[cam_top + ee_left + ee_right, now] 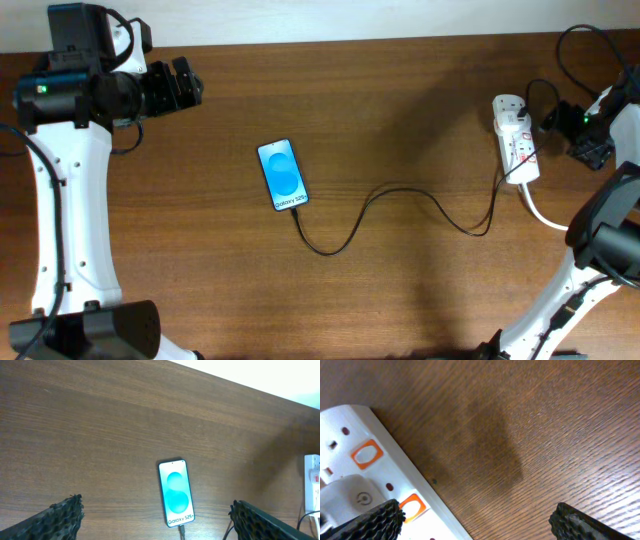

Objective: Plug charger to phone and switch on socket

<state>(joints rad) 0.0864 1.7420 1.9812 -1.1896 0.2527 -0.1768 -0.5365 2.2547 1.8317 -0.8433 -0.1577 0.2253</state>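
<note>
wooden table (pixel 400 100) spreads wide round phone (pixel 283 175); socket (pixel 517 140) near right edge

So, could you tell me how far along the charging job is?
Looks done: the charger seems plugged into the phone at its bottom edge. In hand: the right gripper, open, hovers by the socket and its orange switches. Left: pressing the switch; nothing shows it on yet.

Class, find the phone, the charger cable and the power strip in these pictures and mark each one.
phone (pixel 283 174): overhead view, middle of its blue screen.
charger cable (pixel 400 188): overhead view, midway along the black cable.
power strip (pixel 517 140): overhead view, middle of its white body.
</note>
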